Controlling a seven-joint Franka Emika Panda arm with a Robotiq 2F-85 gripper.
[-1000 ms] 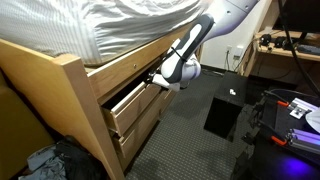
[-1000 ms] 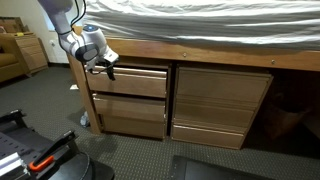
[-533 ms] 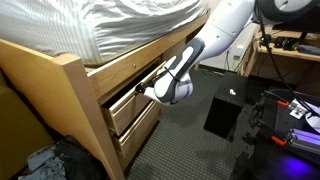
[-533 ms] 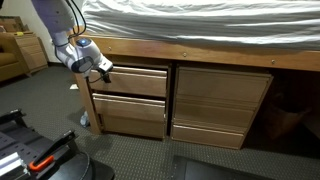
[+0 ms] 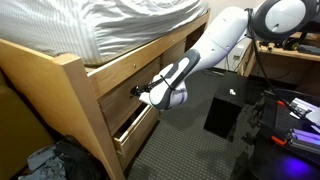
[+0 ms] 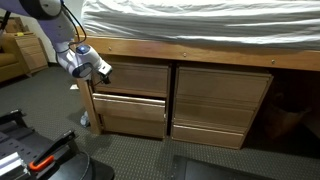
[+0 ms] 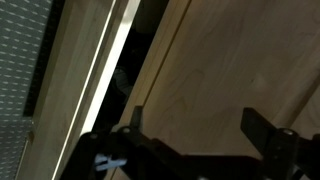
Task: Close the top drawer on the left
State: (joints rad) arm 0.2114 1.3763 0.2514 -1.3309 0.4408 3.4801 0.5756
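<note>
Pincer: Robotiq pincer (image 7: 195, 142) in front of the top drawer's front; also seen in both exterior views (image 5: 142, 92) (image 6: 104, 72).
Pincer state: released. In the wrist view the two dark fingers (image 7: 265, 130) stand wide apart with wood and a dark gap behind them and nothing grasped.
Contact: fingertips lie close to the wood; whether they touch it cannot be told.
Arm: white Panda arm (image 5: 215, 45) slants down from high in the frame to the drawer stack, ending in a grey wrist housing (image 6: 78, 60).
Top drawer: light-wood front (image 6: 135, 78), uppermost in the stack nearest the bedpost, directly under the bed rail. It sits almost flush with the frame. The wrist view shows its flat front (image 7: 235, 60) with a narrow dark slit and a pale strip alongside. Its contents cannot be made out.
Lower drawer: matching front (image 6: 128, 115) directly below, standing out a little from the frame (image 5: 133, 125).
Neighbouring fronts: a second stack of plain wood fronts (image 6: 222, 95) beside the first, flush with the frame.
Bed: wooden frame (image 5: 60, 85) carrying white rumpled bedding (image 5: 110, 25).
Floor: dark carpet (image 5: 190, 150), with a black box (image 5: 225, 115) standing well apart from the drawers.
</note>
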